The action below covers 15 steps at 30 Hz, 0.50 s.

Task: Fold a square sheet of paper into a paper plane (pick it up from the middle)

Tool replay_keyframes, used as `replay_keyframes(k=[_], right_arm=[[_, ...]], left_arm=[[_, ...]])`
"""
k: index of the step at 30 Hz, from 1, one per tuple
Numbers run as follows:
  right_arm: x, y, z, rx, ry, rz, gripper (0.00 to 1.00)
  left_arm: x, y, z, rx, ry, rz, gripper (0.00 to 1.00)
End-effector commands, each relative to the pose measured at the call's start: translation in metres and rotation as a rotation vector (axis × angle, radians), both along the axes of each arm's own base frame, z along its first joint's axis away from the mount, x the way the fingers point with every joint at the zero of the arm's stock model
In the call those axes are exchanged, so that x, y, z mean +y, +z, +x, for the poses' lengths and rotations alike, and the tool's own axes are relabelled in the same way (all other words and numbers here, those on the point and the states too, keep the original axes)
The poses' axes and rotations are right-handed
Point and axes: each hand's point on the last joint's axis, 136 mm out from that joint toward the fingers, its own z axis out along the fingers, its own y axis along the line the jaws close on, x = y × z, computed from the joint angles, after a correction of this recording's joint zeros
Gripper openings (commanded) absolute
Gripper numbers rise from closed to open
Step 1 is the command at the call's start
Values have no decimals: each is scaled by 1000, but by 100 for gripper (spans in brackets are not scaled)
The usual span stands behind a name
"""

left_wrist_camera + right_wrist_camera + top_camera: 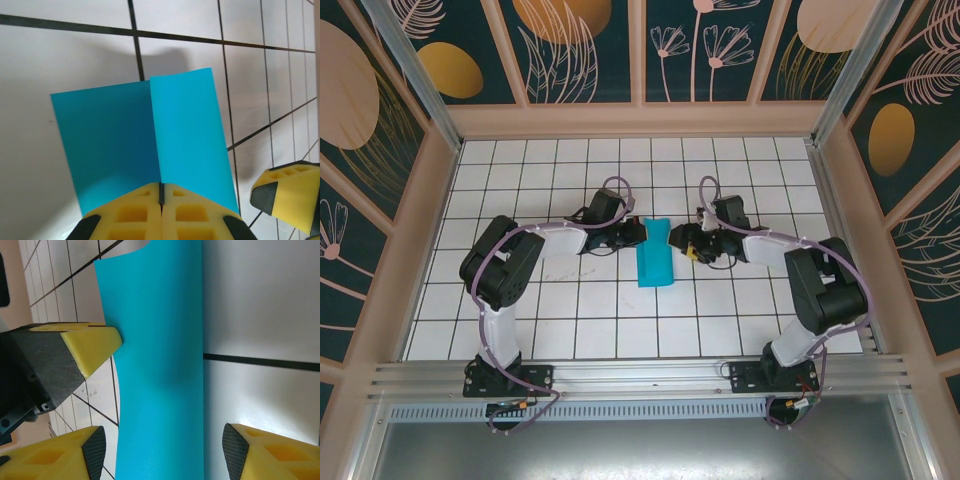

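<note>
1. Locate the sheet of paper (654, 265); it is teal, folded along a crease, and sits mid-counter (570, 320) between the two arms.
2. Check the left pincer (161, 192); its jaws are closed on the sheet's edge, right at the crease.
3. Check the right pincer (164, 446); its jaws stand apart, one on each side of the sheet, gripping nothing.
4. Note that both pincers face each other, close together, near the sheet's far end.

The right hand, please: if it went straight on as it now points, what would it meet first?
Probably the folded square sheet of paper, between the open fingers of the right hand; the left hand, shut on it, lies beyond, though depth is unclear.
</note>
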Motion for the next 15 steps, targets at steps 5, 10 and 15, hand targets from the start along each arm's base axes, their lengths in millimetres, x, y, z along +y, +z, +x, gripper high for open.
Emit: replay_keyframes(k=[5, 10, 15], right_arm=[[16, -9, 5, 25, 70, -8, 64], [17, -23, 5, 57, 72, -25, 58], [18, -35, 3, 76, 79, -51, 54]], left_arm=[[7, -11, 2, 1, 22, 42, 0], [8, -12, 2, 4, 30, 44, 1], [7, -12, 1, 6, 24, 40, 4]])
